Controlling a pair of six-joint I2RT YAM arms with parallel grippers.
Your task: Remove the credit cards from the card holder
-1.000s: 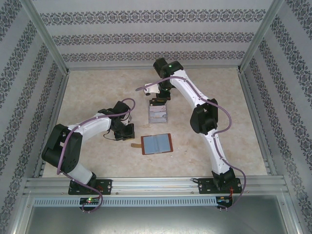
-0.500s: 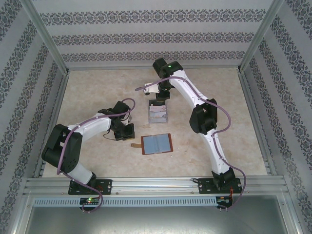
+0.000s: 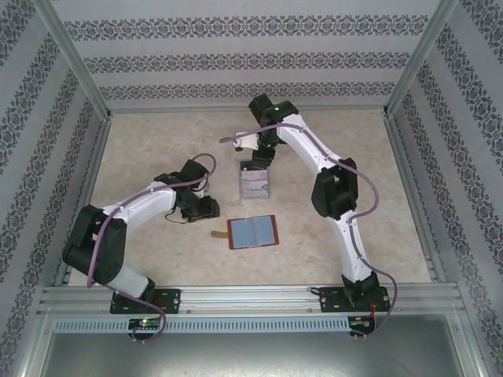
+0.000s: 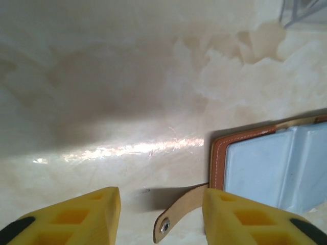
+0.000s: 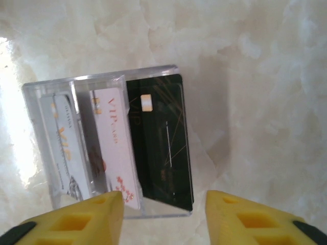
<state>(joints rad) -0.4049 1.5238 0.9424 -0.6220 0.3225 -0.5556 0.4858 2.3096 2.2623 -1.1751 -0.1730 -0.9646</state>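
The card holder [image 3: 253,232] is pictured lying open and flat at the centre of the overhead frame, its stitched reddish-brown leather framing greyish clear pockets; whether a card remains inside cannot be told. Its short strap tab [image 4: 179,217], tipped with a metal stud, is seen at the bottom of the left wrist frame, below the spread fingers of the left end effector [image 4: 161,219], which holds nothing.

Just above the holder in the overhead frame, a clear plastic slotted tray [image 5: 102,81] is shown with three credit cards [image 5: 115,148] in it: one grey, one whitish, one glossy black [image 5: 161,138]. The right end effector [image 5: 163,214] hangs over it, jaws apart and empty.

Trouble is judged most likely from the light tray being nudged or tipped by the yellow fingers [image 5: 76,219], so that the thin, slick cards spill. The strap could also be snagged, and the holder dragged across the glossy marbled bench [image 4: 127,76].
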